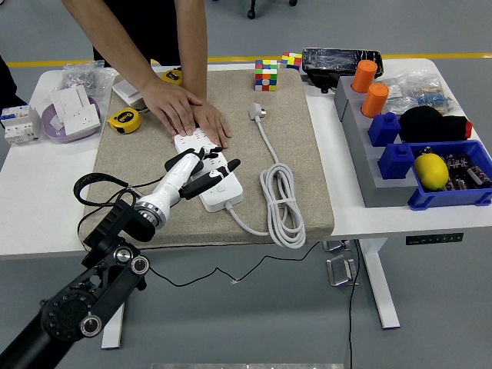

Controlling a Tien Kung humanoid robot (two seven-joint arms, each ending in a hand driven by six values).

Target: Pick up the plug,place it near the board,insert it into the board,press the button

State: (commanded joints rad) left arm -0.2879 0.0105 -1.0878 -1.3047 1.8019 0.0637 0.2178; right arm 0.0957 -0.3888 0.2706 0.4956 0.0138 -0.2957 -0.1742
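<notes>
A white power strip [216, 181] lies on the beige mat [307, 154]. Its white cable [281, 201] coils at the right and ends in a white plug [256, 112] lying loose on the mat near the far edge. My left hand [206, 170] reaches in from the lower left and hovers over the strip's near half, fingers spread, holding nothing. A person's two hands [188, 114] press flat on the strip's far end. My right arm is out of view.
A Rubik's cube [266, 75] stands at the mat's far edge. A yellow tape measure [124, 120] and a purple bowl [58, 123] of white parts sit at the left. Grey stand [361, 154] with orange cylinders and blue blocks, and a blue bin [453, 188], are at the right.
</notes>
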